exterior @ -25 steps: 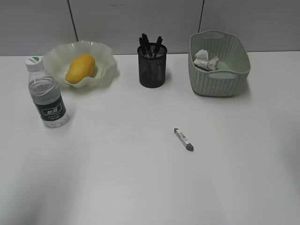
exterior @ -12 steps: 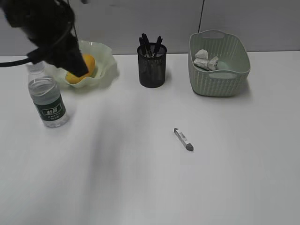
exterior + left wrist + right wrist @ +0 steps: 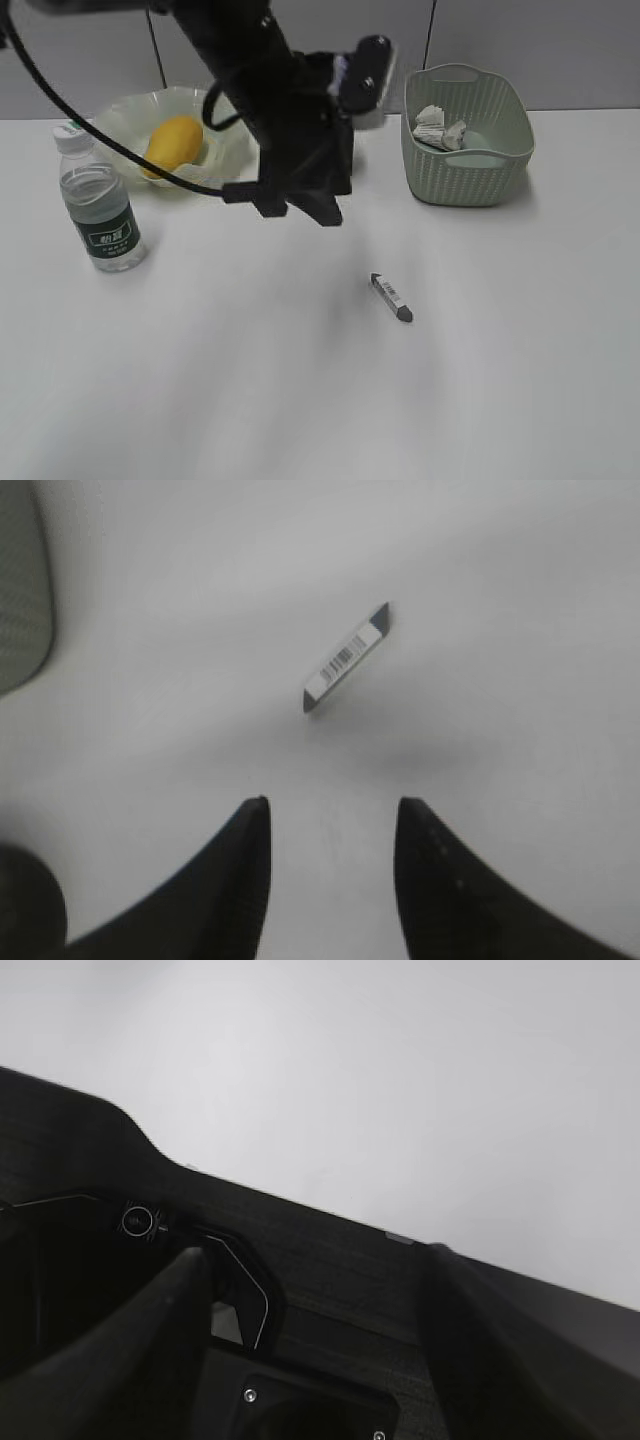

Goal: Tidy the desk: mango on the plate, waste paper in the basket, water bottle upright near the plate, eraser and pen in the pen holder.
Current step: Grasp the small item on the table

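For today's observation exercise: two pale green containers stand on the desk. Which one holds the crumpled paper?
The basket with woven sides and cut-out handles, at the right, holds the waste paper. The wavy-rimmed plate, at the left, holds the mango.

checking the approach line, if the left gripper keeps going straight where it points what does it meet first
Probably the eraser lying on the desk: it sits just ahead of the open left gripper, nothing between them, though depth is unclear.

Left arm (image 3: 270,110) reaching across middle, left gripper (image 3: 330,880) jaws apart, empty; right gripper (image 3: 320,1360) jaws apart.
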You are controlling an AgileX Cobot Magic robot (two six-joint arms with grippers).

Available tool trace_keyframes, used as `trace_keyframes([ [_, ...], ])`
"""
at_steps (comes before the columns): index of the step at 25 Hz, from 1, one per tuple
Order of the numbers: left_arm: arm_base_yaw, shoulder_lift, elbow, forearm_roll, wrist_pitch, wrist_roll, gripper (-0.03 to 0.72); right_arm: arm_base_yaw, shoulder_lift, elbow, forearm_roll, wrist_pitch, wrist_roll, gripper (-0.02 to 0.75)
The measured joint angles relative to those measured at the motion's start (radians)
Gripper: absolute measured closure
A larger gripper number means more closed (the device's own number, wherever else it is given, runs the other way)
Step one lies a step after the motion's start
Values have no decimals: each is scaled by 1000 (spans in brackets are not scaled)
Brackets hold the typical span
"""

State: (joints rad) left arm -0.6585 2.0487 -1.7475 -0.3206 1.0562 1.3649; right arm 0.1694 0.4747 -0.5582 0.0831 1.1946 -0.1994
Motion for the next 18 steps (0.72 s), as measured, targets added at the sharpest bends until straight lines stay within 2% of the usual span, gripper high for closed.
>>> trace_keyframes([
  [4, -60, 77, -3, -5, -69, 179, 366, 0, -42, 8, -2, -19, 20, 227],
  [6, -79, 109, -6, -10, -83, 223, 355, 0, -56, 15, -3, -29, 23, 227],
  [13, -84, 178, -6, -18, -169, 276, 237, 0, -90, 23, -9, -72, 30, 230],
  [18, -84, 187, -6, -36, -234, 304, 229, 0, -93, 49, -15, -132, 42, 256],
])
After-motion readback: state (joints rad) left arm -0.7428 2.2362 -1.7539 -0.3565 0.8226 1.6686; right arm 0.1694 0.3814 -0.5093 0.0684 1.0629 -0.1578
